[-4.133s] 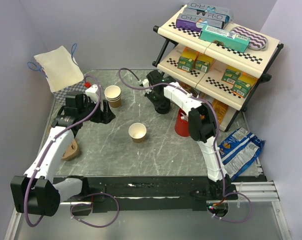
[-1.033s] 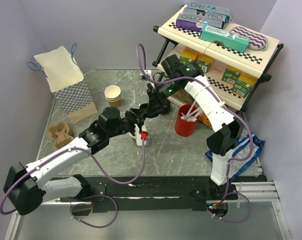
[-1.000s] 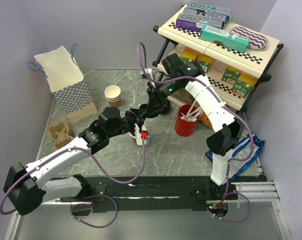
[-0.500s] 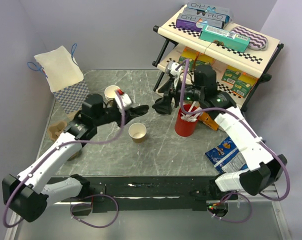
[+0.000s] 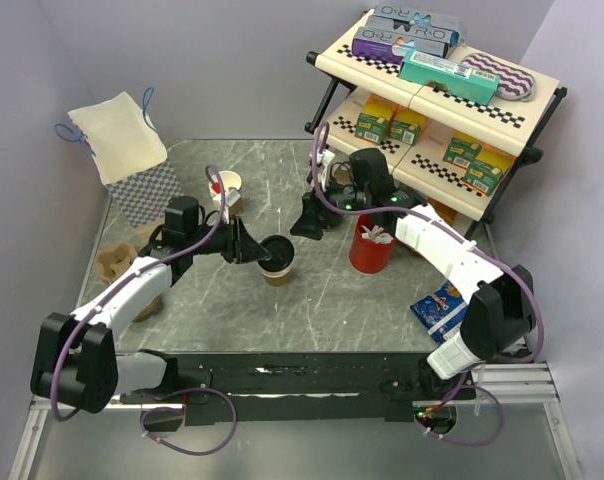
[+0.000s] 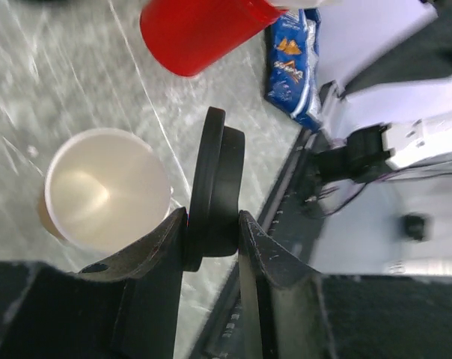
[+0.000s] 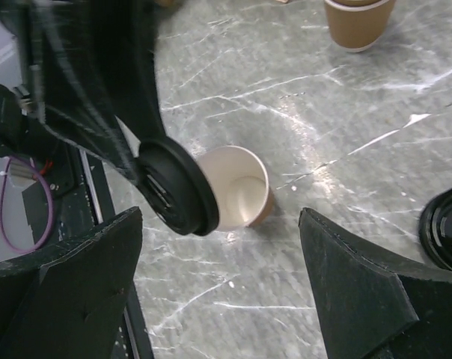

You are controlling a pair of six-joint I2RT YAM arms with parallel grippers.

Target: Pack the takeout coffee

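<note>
An open brown paper cup (image 5: 277, 272) (image 6: 106, 198) (image 7: 239, 187), white inside, stands mid-table. My left gripper (image 5: 252, 246) (image 6: 212, 217) is shut on a round black lid (image 5: 276, 250) (image 6: 215, 191) (image 7: 177, 187), held on edge and tilted at the cup's rim. My right gripper (image 5: 307, 222) (image 7: 220, 217) hangs open just behind the cup, nothing between its fingers (image 7: 69, 277). No lidded takeout coffee cup shows in these views.
A stack of lidless cups (image 5: 225, 190) (image 7: 358, 22) stands at the back. More black lids (image 7: 447, 228) lie near a red cup (image 5: 367, 248) (image 6: 200, 30) of stirrers. At left sit a checkered bag (image 5: 132, 150) and a pulp carrier (image 5: 117, 265). A snack shelf (image 5: 432, 100) and a chips bag (image 5: 447, 305) are at right.
My left gripper has taken the black lid and brought it to the open cup's rim. The right gripper has shifted left, nearer the cup.
</note>
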